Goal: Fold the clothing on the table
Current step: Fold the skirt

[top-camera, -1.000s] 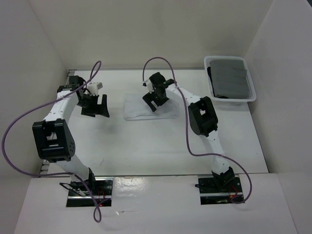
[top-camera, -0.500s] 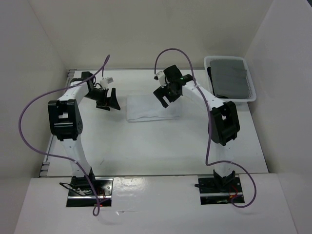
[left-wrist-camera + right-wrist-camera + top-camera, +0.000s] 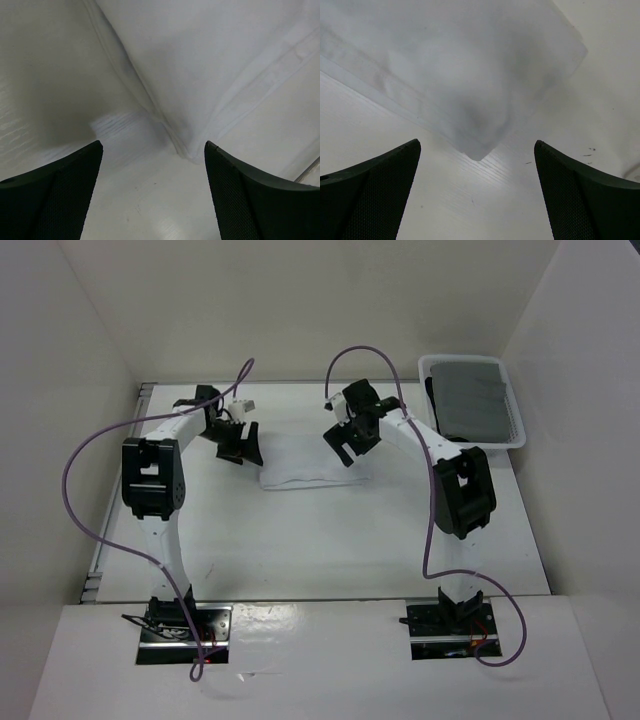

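Note:
The white clothing (image 3: 305, 464) lies flat as a folded rectangle at the back middle of the table (image 3: 330, 540). My left gripper (image 3: 243, 447) hovers at its left edge, open. In the left wrist view a layered corner of the clothing (image 3: 186, 150) sits just ahead of the open left gripper (image 3: 152, 145), nearer the right fingertip (image 3: 220, 165). My right gripper (image 3: 352, 440) hangs over the cloth's right part, open. The right wrist view has a pointed corner of the clothing (image 3: 477, 152) centred ahead of the empty right gripper (image 3: 476, 145).
A white plastic basket (image 3: 512, 436) holding a dark grey cloth (image 3: 470, 400) stands at the back right corner. White walls enclose the table on the left, back and right. Purple cables loop above both arms.
My left gripper has swung right, from well left of the clothing to its left edge. The right gripper has shifted right across the cloth toward its right part. Both stay open.

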Robot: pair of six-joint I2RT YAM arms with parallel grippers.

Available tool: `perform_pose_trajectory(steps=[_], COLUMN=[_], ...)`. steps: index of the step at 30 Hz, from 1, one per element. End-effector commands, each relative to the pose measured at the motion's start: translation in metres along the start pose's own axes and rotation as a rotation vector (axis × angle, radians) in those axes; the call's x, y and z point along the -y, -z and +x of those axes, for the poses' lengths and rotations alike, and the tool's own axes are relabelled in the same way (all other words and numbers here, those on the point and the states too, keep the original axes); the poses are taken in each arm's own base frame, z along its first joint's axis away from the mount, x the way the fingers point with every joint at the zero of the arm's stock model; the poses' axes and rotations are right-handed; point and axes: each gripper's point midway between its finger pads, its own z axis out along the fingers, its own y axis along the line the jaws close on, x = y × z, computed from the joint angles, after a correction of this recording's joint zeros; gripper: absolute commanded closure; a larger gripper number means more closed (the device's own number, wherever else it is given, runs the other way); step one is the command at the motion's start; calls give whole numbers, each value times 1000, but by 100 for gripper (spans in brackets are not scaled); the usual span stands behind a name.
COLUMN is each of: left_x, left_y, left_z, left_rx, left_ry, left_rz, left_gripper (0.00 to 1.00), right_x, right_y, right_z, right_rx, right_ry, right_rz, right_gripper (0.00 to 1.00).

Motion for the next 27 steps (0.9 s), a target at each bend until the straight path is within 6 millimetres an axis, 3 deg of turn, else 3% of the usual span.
perform_pose_trajectory(steps=[1, 6, 12, 27], left_x=[-8, -12, -11, -5], left_y=[-1, -9, -24, -38], left_z=[-13, -10, -9, -18], left_rx=[33, 30, 16, 16], left_ry=[-8, 4, 17, 8], left_rz=[-18, -18, 22, 60], left_gripper=[12, 20, 38, 39], right_x=[15, 15, 17, 22], right_y=[10, 10, 10, 6], right_z=[-13, -13, -13, -5], right_rx=[54, 54, 51, 27], right_ry=[-18, -18, -18, -27], right_rz=[39, 39, 48, 65], right_gripper=[2, 2, 2, 2])
